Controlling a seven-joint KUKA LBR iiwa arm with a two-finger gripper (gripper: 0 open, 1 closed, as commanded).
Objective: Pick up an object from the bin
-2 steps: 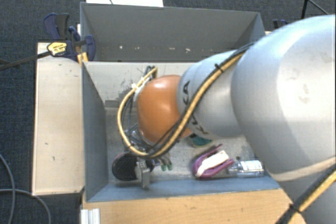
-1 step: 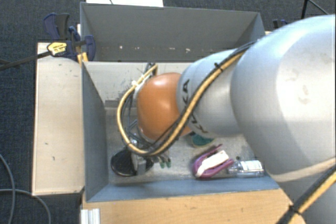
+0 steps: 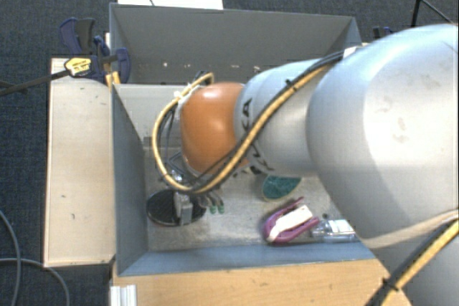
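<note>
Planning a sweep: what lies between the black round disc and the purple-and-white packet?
Camera view: the gripper, small green pieces, then bare grey bin floor.

Matt grey metal bin [image 3: 130, 175], glossy purple-and-white plastic piece [image 3: 289, 223], dull black disc [image 3: 162, 208], smooth orange wrist cover [image 3: 208, 127]

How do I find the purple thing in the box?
Look at the grey metal bin and go to its floor along the near wall, right of the middle. There lies the purple thing, long with a white patch on top. The teal thing behind it is rounder, and the black disc lies far left.
</note>
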